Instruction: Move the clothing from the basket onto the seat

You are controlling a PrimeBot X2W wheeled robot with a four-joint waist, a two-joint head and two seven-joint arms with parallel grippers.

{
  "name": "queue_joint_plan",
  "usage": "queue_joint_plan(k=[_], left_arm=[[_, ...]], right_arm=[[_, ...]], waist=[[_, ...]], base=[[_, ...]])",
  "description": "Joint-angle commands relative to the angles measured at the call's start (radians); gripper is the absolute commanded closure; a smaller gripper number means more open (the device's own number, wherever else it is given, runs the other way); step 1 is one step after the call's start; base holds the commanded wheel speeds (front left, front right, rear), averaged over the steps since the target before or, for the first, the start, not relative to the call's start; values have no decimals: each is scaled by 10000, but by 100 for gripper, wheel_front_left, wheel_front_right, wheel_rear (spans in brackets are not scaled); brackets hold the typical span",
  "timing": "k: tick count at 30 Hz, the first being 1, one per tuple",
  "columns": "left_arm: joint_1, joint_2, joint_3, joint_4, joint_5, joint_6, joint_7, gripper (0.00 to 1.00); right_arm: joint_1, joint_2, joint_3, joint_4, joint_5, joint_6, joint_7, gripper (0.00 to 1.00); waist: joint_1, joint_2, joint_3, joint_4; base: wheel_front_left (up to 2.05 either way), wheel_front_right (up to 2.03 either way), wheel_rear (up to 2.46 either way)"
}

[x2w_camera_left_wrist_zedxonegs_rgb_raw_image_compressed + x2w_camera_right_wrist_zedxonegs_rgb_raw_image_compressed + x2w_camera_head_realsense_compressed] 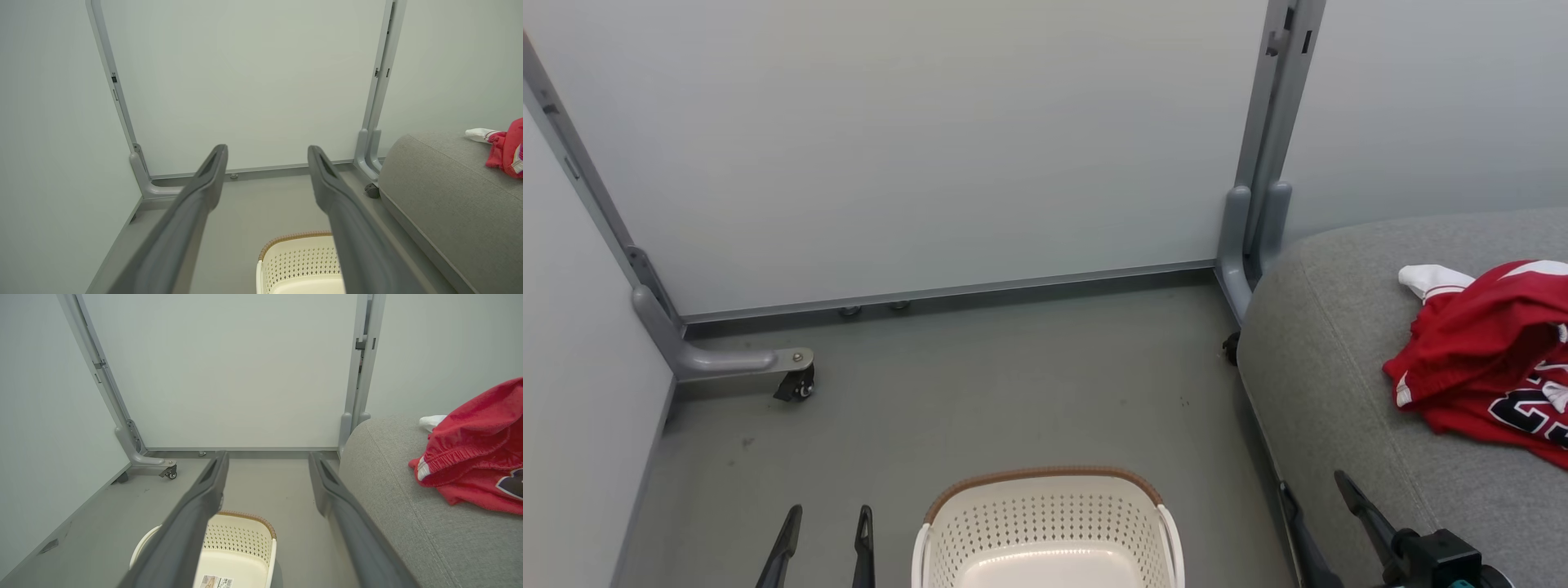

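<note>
Clothing lies heaped on the seat at the right, while the basket near me on the floor looks empty. I judge the transfer done. My left end effector and right end effector both hang open, holding nothing; next I would simply park them clear.

Readable marks: black numerals with white outline on the red clothing, which lies on the seat. The "2" is clear. The next digit is cut by the frame edge and looks like a "3".

Right wrist view catches a corner of a dark, white-edged character on the same cloth, not legible.

Paper label on the bottom of the basket has a barcode plus print, too small to read.
</note>
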Motion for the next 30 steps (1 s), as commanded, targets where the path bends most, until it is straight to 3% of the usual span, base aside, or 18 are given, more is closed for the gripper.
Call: queue_joint_plan(k=[1,9,10,17,30], left_arm=[[159,-6,26,37,130,-51,-7,0],[186,-6,2,144,137,-114,-7,0],[9,0,-6,167,19,-61,0,100],[3,-1,-35,829,-111,-60,8,100],[-731,147,154,1199,-2976,-188,519,100]], right_arm=[[108,-34,-35,-8,-59,-15,-23,0],[148,-20,-115,9,-37,-15,-23,0],[9,6,-80,39,12,0,0,100],[149,119,-22,674,58,0,41,100],[-375,91,-338,831,2627,-1,683,100]], waist=[[1,107,-5,-6],[1,107,-61,-5],[1,0,-61,-6],[1,0,-57,-8],[1,12,118,-69]], base=[[0,0,0],[0,0,0],[0,0,0],[0,0,0],[0,0,0]])
